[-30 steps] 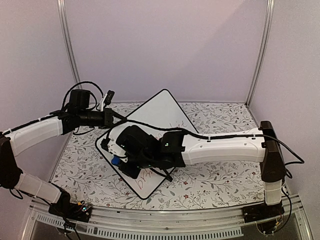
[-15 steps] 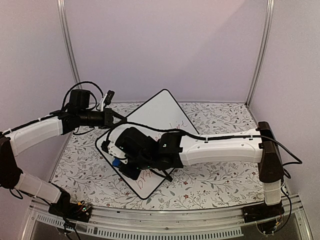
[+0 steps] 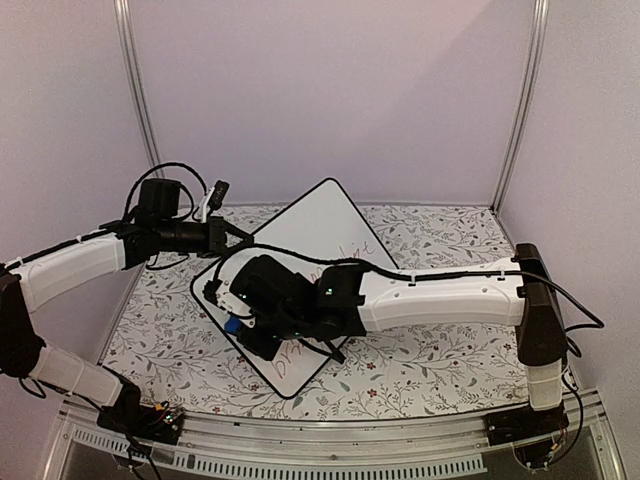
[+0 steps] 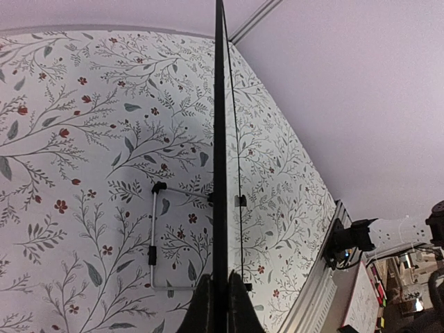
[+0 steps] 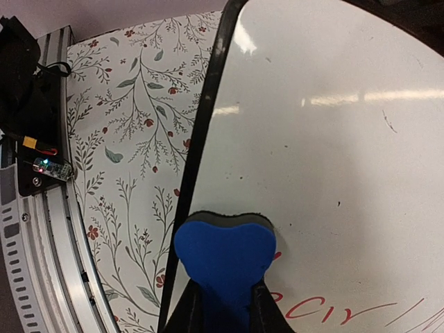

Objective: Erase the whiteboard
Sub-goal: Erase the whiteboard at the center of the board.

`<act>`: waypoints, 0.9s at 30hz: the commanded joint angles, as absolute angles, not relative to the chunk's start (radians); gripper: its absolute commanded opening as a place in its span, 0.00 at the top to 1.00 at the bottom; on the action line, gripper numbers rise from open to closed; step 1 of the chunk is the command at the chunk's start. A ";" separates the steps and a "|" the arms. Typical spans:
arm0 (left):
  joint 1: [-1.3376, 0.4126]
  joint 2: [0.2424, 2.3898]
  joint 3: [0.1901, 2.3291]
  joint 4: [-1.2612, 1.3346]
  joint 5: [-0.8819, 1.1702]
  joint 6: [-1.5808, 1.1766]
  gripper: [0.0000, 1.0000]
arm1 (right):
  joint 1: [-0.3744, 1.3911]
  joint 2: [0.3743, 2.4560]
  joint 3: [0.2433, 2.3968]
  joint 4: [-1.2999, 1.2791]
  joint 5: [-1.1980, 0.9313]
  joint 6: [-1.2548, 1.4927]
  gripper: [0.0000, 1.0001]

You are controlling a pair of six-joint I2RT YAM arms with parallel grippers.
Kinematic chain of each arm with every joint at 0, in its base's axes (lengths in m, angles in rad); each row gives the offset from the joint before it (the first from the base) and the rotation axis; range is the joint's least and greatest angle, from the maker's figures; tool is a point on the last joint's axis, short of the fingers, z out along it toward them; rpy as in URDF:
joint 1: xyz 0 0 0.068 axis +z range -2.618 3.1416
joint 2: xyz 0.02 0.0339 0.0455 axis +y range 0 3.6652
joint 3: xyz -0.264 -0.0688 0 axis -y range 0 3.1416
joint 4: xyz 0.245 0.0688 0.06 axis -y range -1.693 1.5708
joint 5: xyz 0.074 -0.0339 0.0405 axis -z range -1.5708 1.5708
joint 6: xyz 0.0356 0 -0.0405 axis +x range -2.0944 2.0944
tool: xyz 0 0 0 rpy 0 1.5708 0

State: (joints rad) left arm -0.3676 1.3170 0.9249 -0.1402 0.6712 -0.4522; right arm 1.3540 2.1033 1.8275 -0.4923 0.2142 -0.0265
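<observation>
One whiteboard (image 3: 312, 225) is held up above the floral-patterned counter (image 3: 440, 360), left of centre, turned corner-on so that it reads as a diamond in the top view. Two end effectors act on it. The left end effector (image 3: 238, 233) is closed on the board's thin black rim at its upper-left edge. The right end effector (image 5: 225, 302) is clamped on one blue eraser (image 5: 225, 250), which is set against the board face just inside the rim. Red marker writing (image 5: 333, 311) shows just beside the eraser.
</observation>
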 commanded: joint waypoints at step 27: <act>-0.382 1.310 0.936 -0.130 0.681 -0.424 1.00 | 1.367 2.047 1.676 -0.520 0.278 0.071 0.97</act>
